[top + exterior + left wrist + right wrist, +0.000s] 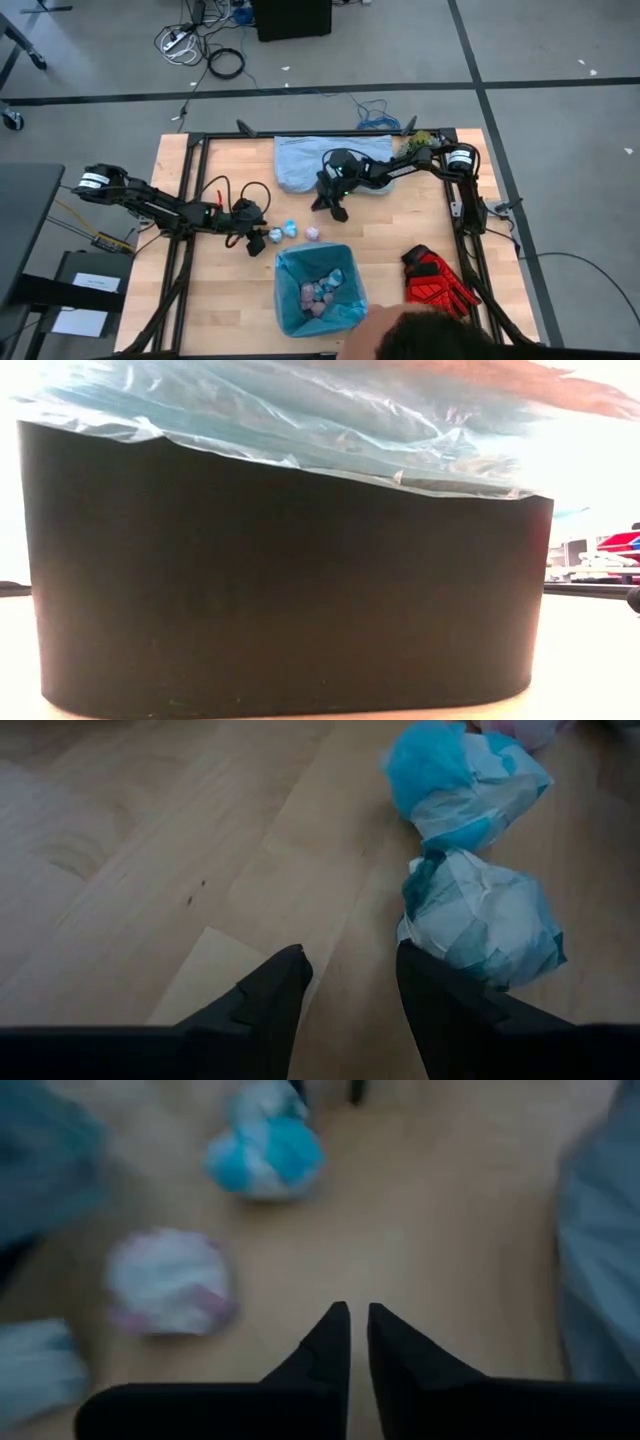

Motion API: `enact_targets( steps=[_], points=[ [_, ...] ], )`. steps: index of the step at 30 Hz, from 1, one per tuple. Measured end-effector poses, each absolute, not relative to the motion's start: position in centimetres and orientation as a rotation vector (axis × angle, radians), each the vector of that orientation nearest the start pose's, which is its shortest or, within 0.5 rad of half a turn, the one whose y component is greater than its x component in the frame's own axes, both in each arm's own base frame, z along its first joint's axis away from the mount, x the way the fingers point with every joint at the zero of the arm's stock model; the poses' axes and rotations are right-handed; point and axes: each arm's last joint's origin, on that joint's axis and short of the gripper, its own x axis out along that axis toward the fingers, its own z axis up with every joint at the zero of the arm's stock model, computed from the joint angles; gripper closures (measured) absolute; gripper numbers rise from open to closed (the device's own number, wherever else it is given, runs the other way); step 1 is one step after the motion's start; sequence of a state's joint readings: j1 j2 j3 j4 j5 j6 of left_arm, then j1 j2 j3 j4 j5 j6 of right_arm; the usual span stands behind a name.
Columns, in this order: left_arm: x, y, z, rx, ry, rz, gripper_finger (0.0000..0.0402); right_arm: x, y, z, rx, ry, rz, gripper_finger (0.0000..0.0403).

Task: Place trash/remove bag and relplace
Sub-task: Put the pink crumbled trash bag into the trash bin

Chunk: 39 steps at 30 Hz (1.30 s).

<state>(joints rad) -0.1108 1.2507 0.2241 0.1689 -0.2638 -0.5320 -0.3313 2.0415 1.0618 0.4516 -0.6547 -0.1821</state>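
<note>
overhead view, low view against bin (280, 580), 2 wrist views near table (130, 850)

A robotics lab or test workshop, seen from overhead. At centre, a wooden table (230, 290) edged by a black metal frame (190, 240), with two dark robot arms mounted on it. Around the table, bare grey concrete floor (560, 60) marked with dark tape lines (500, 85). Beyond the table's far edge, loose coiled cables (215, 55) and a black box (292, 18) on the floor.
</note>
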Motion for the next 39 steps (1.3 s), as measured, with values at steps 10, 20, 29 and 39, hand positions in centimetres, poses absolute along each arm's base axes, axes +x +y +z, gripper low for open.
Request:
enact_targets(
  steps=[10, 20, 29, 39],
  points=[
    [18.6, -1.8, 11.0, -0.241, 0.795, 0.103, 0.0225, 38.7, -11.4, 12.7, 0.091, 0.382, 0.485, 0.0241],
    [19.5, -2.0, 12.0, -0.15, 0.778, 0.02, 0.0225, 39.4, -7.8, 12.4, 0.058, 0.405, 0.593, 0.0171],
    [20.3, -1.2, 11.2, -0.158, 0.764, 0.068, 0.0225, 39.8, -6.6, 12.3, -0.033, 0.399, 0.566, 0.0165],
    [21.0, -1.2, 10.7, -0.159, 0.746, 0.078, 0.0225, 39.7, -6.4, 11.5, -0.075, 0.473, 0.503, 0.0197]
  ],
)
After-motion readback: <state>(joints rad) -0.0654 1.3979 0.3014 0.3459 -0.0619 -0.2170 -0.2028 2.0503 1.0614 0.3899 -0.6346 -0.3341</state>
